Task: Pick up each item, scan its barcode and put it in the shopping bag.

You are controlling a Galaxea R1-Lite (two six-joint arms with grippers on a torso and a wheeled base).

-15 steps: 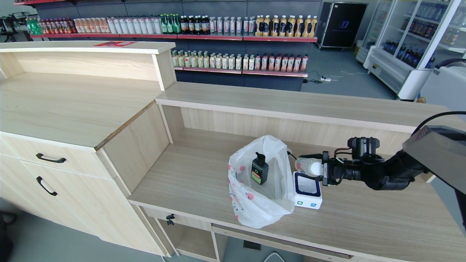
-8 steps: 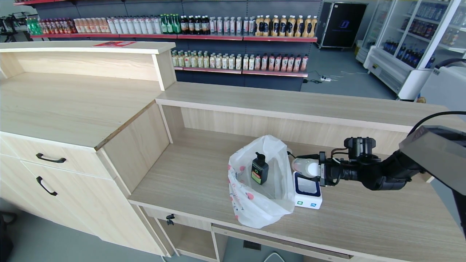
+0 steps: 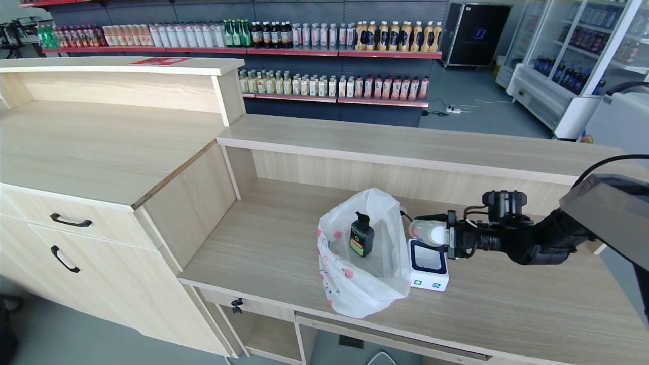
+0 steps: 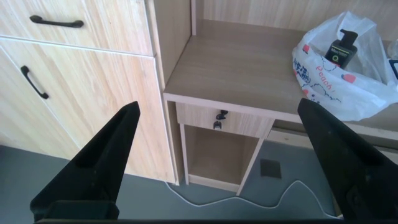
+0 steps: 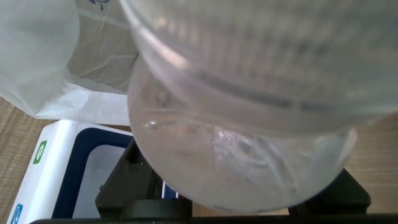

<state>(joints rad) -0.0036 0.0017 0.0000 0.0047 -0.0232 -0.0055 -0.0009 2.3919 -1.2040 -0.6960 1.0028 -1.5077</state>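
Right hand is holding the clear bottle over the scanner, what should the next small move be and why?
Probably slide the right hand toward the robot's left, over the shopping bag and its open mouth. The clear bottle hangs just above the scanner, right beside the bag, where a pump bottle already stands.

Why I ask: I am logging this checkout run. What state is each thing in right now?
shopping bag: open, standing on the counter.
pump bottle: upright inside the bag.
clear bottle: on its side, held above the scanner.
scanner: flat on the counter, beside the bag.
right gripper: shut on the clear bottle.
left gripper: open, empty.
drawers: shut.
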